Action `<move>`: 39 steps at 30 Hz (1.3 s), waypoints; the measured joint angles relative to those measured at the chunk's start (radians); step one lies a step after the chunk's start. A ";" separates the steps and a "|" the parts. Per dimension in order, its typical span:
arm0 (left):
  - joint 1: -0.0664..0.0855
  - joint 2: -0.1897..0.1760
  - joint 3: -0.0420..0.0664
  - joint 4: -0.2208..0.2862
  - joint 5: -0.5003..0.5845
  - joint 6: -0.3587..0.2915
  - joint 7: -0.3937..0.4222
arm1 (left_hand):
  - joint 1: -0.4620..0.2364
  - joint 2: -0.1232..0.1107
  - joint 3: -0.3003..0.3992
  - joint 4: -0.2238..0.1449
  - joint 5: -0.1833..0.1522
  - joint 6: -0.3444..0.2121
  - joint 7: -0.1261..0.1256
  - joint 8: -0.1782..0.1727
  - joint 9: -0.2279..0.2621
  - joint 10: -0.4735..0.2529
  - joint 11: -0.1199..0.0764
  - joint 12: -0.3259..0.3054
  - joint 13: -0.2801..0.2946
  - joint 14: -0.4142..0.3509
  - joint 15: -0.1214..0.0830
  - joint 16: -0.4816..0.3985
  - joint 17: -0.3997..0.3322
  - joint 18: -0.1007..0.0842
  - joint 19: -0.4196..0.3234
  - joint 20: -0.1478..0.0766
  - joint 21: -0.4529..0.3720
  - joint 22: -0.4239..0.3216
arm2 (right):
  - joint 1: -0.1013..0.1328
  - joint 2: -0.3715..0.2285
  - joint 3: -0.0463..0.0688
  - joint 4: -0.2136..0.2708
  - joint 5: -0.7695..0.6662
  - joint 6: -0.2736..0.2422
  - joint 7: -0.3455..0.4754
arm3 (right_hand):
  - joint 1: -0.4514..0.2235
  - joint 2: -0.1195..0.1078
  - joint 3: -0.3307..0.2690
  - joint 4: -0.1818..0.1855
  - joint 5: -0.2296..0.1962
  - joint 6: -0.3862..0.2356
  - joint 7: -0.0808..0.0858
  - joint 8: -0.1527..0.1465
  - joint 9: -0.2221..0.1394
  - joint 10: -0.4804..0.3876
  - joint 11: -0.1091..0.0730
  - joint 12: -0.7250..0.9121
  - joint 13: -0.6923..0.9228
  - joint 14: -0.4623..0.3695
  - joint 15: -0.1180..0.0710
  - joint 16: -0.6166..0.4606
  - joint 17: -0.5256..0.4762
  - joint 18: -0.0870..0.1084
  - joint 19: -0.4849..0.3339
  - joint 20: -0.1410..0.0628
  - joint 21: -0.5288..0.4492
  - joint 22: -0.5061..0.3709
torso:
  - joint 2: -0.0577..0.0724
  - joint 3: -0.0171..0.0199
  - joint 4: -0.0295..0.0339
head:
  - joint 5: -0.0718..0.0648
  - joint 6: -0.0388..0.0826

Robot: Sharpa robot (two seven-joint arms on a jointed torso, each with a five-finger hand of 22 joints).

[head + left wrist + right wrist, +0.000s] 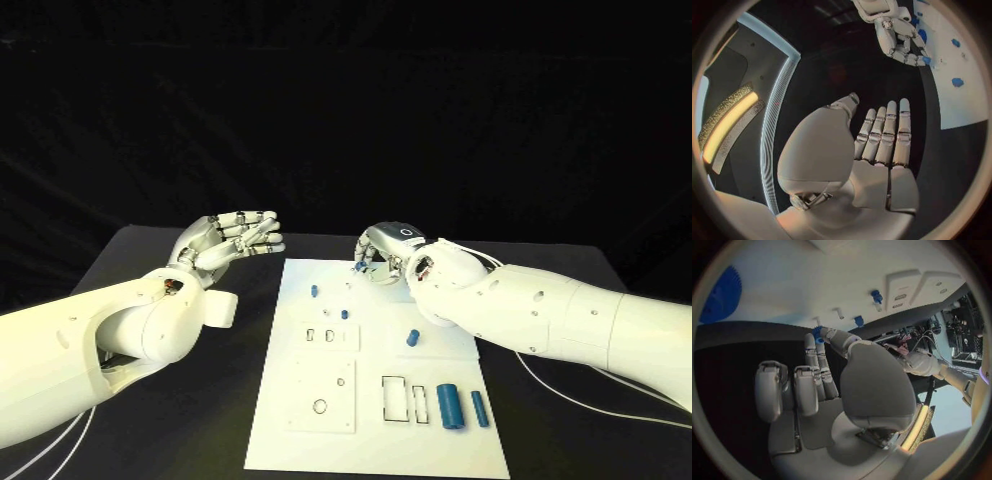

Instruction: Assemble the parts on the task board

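Nearest on the task board: two blue cylinders, the larger cylinder and the thin cylinder, lie side by side at its near right corner, just right of the rectangular slots.
Mid-board: a small blue part lies loose right of the board's middle; a blue peg stands further on, toward the board's left edge.
Far edge of the board: the right hand pinches a small blue piece between its fingertips, just over the board's far end.
Left of the board: the left hand hovers beside the far left corner, fingers straight and together, holding nothing (palm bare in its wrist view).
Step in hand: likely seating or lifting that pinched piece; I cannot tell which.
Next move: calls for a steady, upright grip and fine alignment with its hole.
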 measured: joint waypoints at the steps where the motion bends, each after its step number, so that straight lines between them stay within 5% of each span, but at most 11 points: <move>1: 0.000 0.001 0.000 0.001 0.000 0.000 -0.001 | 0.000 0.000 0.000 0.000 0.000 0.000 0.000 0.000 0.000 0.000 0.000 0.000 0.000 0.000 0.000 0.000 0.000 0.000 0.000 0.000 0.000 0.000 | 0.000 0.003 0.000 -0.003 0.001 0.000 0.000 | 0.000 0.000 -0.001 -0.001 0.000 0.000 0.000 0.000 0.000 0.000 0.000 -0.001 0.000 0.000 0.000 0.000 0.000 0.000 0.000 0.000 0.000 0.000 | 0.000 -0.0004 0.0002 | 0.000 0.000; 23: 0.022 0.013 0.000 0.014 0.001 0.000 -0.010 | 0.000 0.000 0.003 -0.003 0.000 0.000 0.000 0.000 0.000 0.000 0.000 0.000 0.000 -0.003 0.003 0.000 0.002 0.000 -0.004 0.004 0.000 -0.001 | -0.009 0.054 0.000 -0.070 0.018 0.015 0.012 | -0.001 0.008 -0.003 -0.002 0.004 -0.012 0.008 -0.004 0.006 0.000 0.000 -0.011 0.000 0.000 0.000 0.000 0.000 0.000 -0.007 0.000 -0.006 0.001 | 0.007 -0.0088 0.0061 | 0.003 -0.005; 32: 0.025 0.014 0.000 0.017 0.002 0.000 -0.012 | 0.000 0.000 0.003 -0.003 0.000 0.000 0.000 0.000 0.000 0.000 0.000 0.000 0.000 -0.003 0.003 0.000 0.003 0.000 -0.007 0.000 0.000 -0.001 | -0.009 0.062 0.000 -0.083 0.021 0.030 0.012 | -0.003 0.011 -0.003 -0.002 -0.012 -0.037 0.012 -0.006 0.016 -0.009 0.001 -0.015 0.008 0.000 0.000 0.000 0.000 0.000 -0.024 0.006 -0.021 0.001 | 0.008 -0.0088 0.0057 | 0.007 -0.007; 37: 0.026 0.014 0.000 0.017 0.002 0.000 -0.013 | 0.000 0.000 0.003 -0.003 0.000 0.000 0.000 0.000 0.000 0.000 0.000 0.000 0.000 -0.003 0.003 0.000 0.003 0.000 -0.007 0.000 0.000 -0.001 | -0.012 0.070 -0.001 -0.094 0.023 0.032 0.013 | -0.013 0.001 0.002 0.002 -0.035 -0.079 0.030 -0.029 0.020 -0.082 0.024 -0.034 0.004 0.000 0.022 -0.006 0.000 0.000 -0.056 0.020 -0.057 -0.032 | 0.009 -0.0092 0.0048 | 0.009 -0.004; 39: 0.027 0.014 0.000 0.017 0.002 0.000 -0.013 | 0.000 0.000 0.003 -0.003 0.000 0.000 0.000 0.000 0.000 0.000 0.000 0.000 0.000 -0.003 0.003 0.000 0.003 0.000 -0.007 0.000 0.000 -0.001 | -0.013 0.072 -0.001 -0.098 0.025 0.031 0.014 | -0.033 -0.004 0.005 0.005 -0.046 -0.103 0.035 -0.043 0.022 -0.135 0.032 -0.040 -0.015 0.000 0.029 -0.026 0.000 0.022 -0.093 0.028 -0.099 -0.088 | 0.009 -0.0093 0.0048 | 0.009 -0.003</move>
